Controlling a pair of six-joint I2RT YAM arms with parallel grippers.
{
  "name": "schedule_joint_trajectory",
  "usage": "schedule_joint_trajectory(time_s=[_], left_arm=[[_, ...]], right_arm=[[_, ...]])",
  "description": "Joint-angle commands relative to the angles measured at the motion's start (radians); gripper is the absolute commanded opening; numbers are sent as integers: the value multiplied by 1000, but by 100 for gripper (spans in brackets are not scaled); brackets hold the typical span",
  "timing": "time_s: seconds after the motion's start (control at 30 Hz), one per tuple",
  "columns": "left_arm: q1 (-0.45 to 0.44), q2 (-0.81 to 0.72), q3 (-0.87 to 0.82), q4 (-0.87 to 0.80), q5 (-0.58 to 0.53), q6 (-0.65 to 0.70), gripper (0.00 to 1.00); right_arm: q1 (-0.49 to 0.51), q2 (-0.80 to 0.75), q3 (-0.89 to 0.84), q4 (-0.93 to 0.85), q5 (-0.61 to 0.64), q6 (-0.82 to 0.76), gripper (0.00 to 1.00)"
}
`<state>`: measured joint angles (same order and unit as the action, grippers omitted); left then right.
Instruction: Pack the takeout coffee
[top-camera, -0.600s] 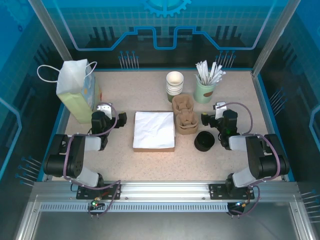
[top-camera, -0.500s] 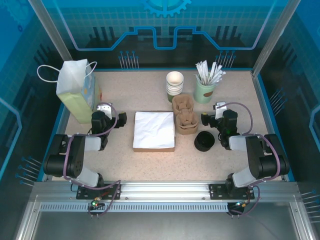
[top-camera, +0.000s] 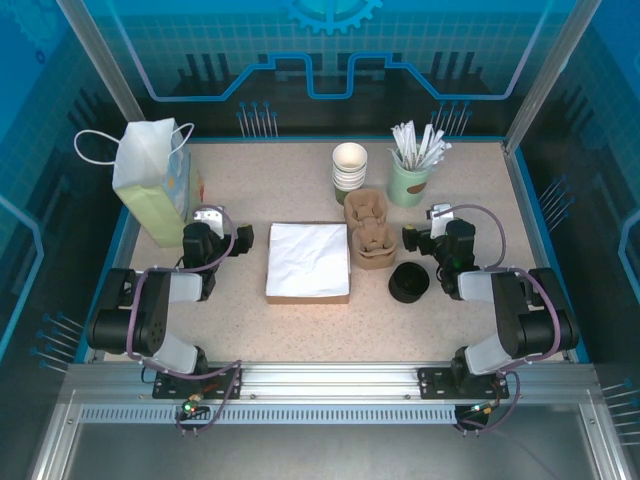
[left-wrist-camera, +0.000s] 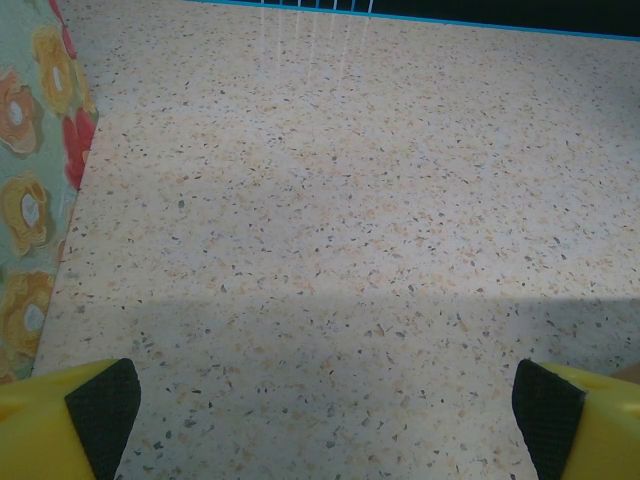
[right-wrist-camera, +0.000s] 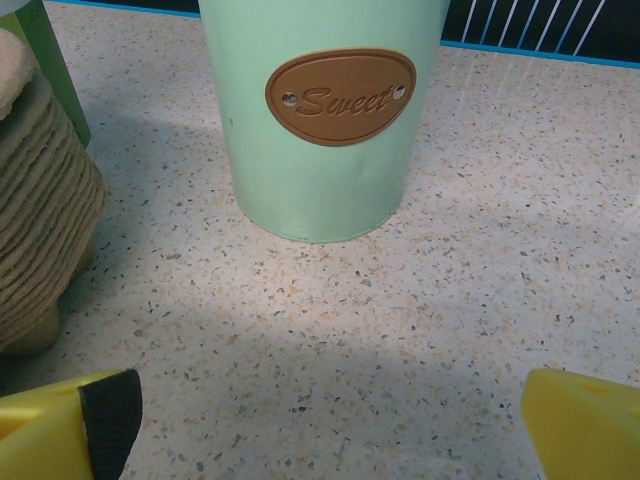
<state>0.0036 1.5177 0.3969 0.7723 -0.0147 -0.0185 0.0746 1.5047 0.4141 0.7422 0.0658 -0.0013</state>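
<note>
Speckled tabletop (top-camera: 260, 180), items listed from left to right.

1. Paper bag (top-camera: 150, 185), pale green with white cord handles, is stood upright at the far left. A flowered side panel (left-wrist-camera: 30, 200) is seen at the left edge of the left wrist view.
2. Left fingers (left-wrist-camera: 100, 415), yellow with black pads, are held wide apart over bare tabletop just beside the bag. Nothing is held between them.
3. Flat white square (top-camera: 308, 262) on a brown base is laid at the centre. It is possibly a stack of napkins, though this is not clear from above.
4. Stack of takeout coffee cups (top-camera: 349, 168), white with an olive-green one at the bottom, is stood upright at the far centre, just behind the carrier and left of the mint cup.
5. Brown pulp carrier (top-camera: 369, 235) is placed just right of the white square.
6. Black round lid (top-camera: 408, 282) is set near the carrier's right side.
7. Mint cup (right-wrist-camera: 320, 120), marked "Sweet", is filled with white-wrapped sticks (top-camera: 418, 143).
8. Right fingers (right-wrist-camera: 105, 420) are spread wide, empty, and aimed at the mint cup without touching it.
</note>
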Motion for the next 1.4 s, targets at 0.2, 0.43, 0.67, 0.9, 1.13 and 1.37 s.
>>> schedule_joint_trajectory(time_s=[0.2,0.43,0.67,0.9,1.13,1.37], left_arm=[[-2,-66,64,-116,-64,0,99],[-5,-313,176,-533,-61,-120,99],[-18,-415,416,-1168,86,-387,99],[-148,-510,481,-1535,227,-508,98],[-261,-677,408,-1703,384,-696,96],[-382,-721,315,-1658,484,-797,80]], right_arm=[[-41,-72,71,-137,5,27,100],[-35,-287,156,-503,9,44,100],[27,-492,332,-1013,-108,132,100],[304,-591,505,-1394,-131,175,100],[665,-537,571,-1594,-29,316,100],[883,-348,580,-1583,23,344,97]])
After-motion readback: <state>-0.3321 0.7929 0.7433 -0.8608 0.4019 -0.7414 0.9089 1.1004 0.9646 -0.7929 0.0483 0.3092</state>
